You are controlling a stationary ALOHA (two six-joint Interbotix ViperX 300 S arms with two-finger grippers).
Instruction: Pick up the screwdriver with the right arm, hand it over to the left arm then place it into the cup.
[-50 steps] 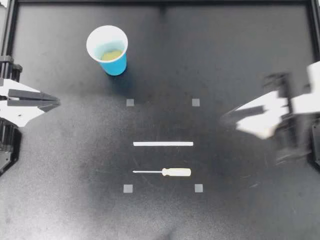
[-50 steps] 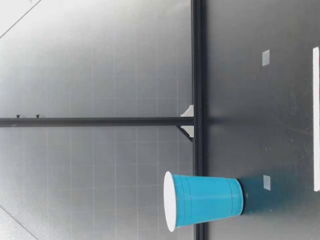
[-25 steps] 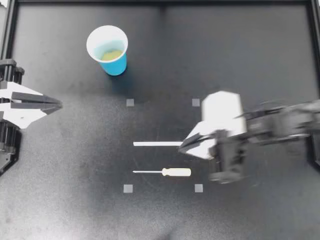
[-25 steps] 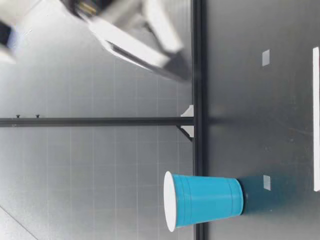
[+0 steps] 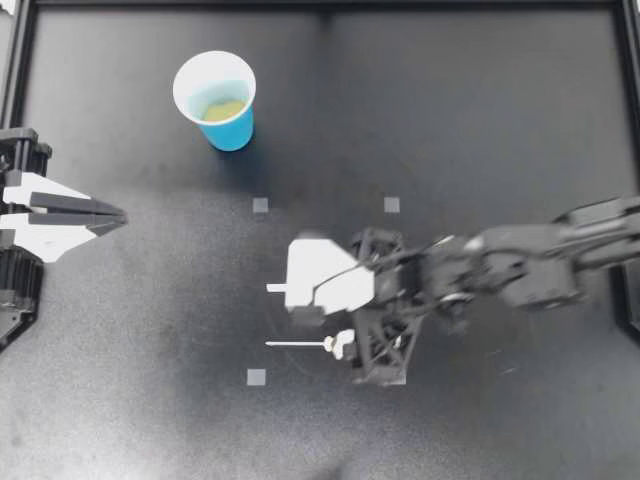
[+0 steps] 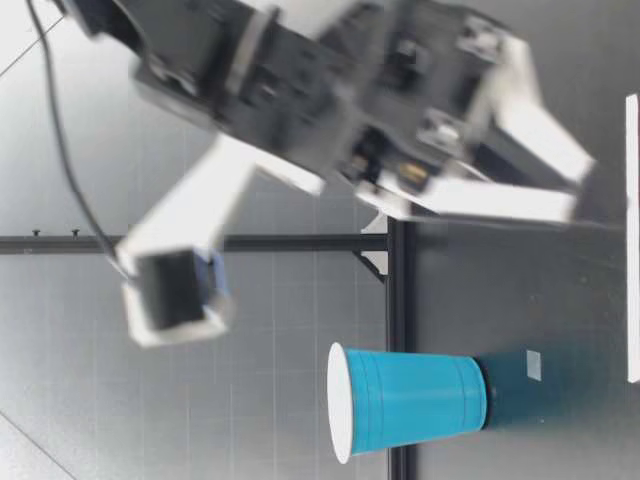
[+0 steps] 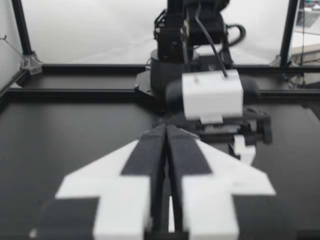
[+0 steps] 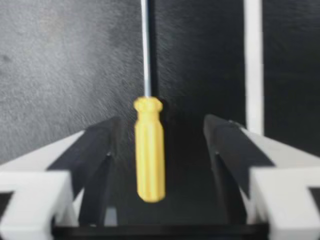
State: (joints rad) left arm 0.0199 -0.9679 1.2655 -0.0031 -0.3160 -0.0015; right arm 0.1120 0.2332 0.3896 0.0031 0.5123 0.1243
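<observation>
The screwdriver (image 5: 297, 344) lies on the black table, its thin metal shaft pointing left and its yellow handle (image 8: 149, 155) on the right. My right gripper (image 5: 330, 318) hovers over the handle, open. In the right wrist view the handle sits between the two dark fingers (image 8: 100, 150), touching neither. The blue cup (image 5: 215, 100) stands upright at the far left, white inside, and shows again in the low view as the cup (image 6: 405, 402). At the table's left edge my left gripper (image 5: 110, 215) is shut and empty, its fingers (image 7: 150, 150) pressed together.
A white strip (image 5: 277, 288) lies just beyond the screwdriver, partly under my right gripper. Small grey squares (image 5: 260, 205) mark a rectangle on the table. A black frame (image 5: 320, 5) borders the table. In the low view a blurred gripper (image 6: 580, 190) hangs over the table.
My right arm has swept in from the right edge to above the screwdriver handle, and its gripper has opened. The left arm, cup and screwdriver have stayed put.
</observation>
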